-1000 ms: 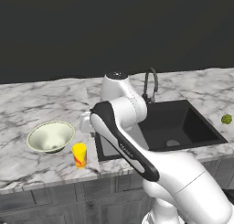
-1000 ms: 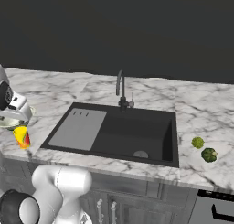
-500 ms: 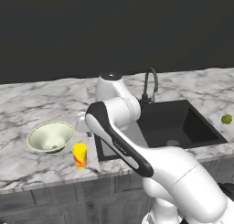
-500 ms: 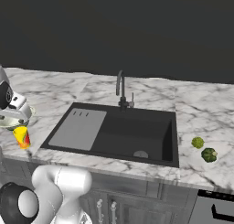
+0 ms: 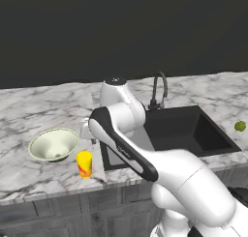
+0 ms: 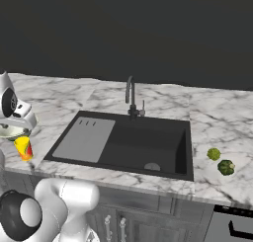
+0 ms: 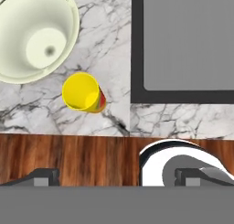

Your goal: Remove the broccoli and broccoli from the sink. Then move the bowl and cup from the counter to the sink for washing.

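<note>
Both broccoli florets, the yellowish-green one (image 6: 213,153) and the darker one (image 6: 226,167), lie on the marble counter (image 6: 222,137) to the right of the sink (image 6: 123,143), so the basin looks emptied and the dishes remain. The cream-green bowl (image 5: 54,144) and the yellow cup (image 5: 84,164) stand on the counter left of the sink, close together but apart, the cup just beside the counter's front edge.

The gripper (image 7: 116,176) hangs above this corner with its jaws spread as wide as they go and nothing between them; in the hand view the cup (image 7: 82,92) lies left of the jaws' centre line, with the bowl (image 7: 34,33) beyond it.

The main risk, as I judge it, is a descent off to one side: a finger could catch the cup's rim and tip it, or nudge it toward the front edge and off the counter. A finger might also clip the bowl's rim. How high the hand stands is hard to tell from these angles.
</note>
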